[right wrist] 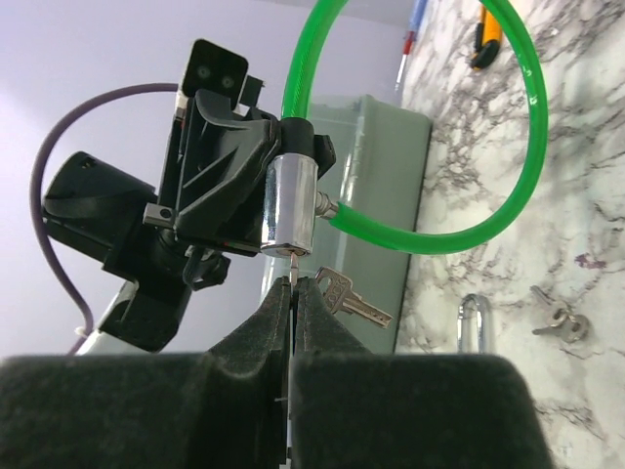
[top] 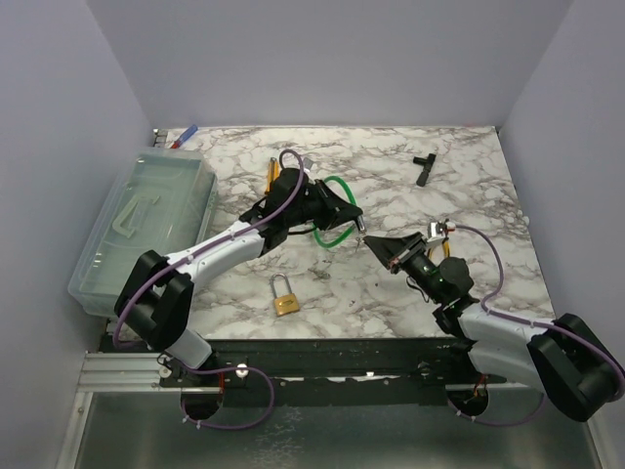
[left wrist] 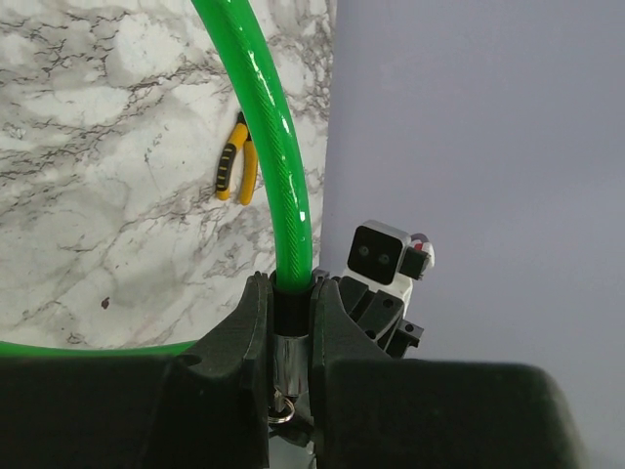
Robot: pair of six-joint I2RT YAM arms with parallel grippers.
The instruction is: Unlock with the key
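Key (right wrist: 294,267) — in right fingers (right wrist: 274,322) — meets lock (right wrist: 290,210); bin (top: 94,277) contents unclear.

Black joints (top: 576,366), white links (top: 503,337), looping purple cables (right wrist: 35,210), matte black jaws, seemingly grey camera housing (left wrist: 383,254)

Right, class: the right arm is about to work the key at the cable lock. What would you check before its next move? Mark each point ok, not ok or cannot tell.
1. Left gripper clamped on the lock cylinder: ok.
2. Cylinder's end face turned towards the right gripper: ok.
3. Right gripper shut on the key: ok, only a thin sliver shows between the fingertips.
4. Key lined up with the cylinder's end: ok, its tip meets the face.
5. Key pushed fully home in the keyway: cannot tell, the slot is hidden.
6. Spare key out from between the fingers: ok, it hangs beside them.
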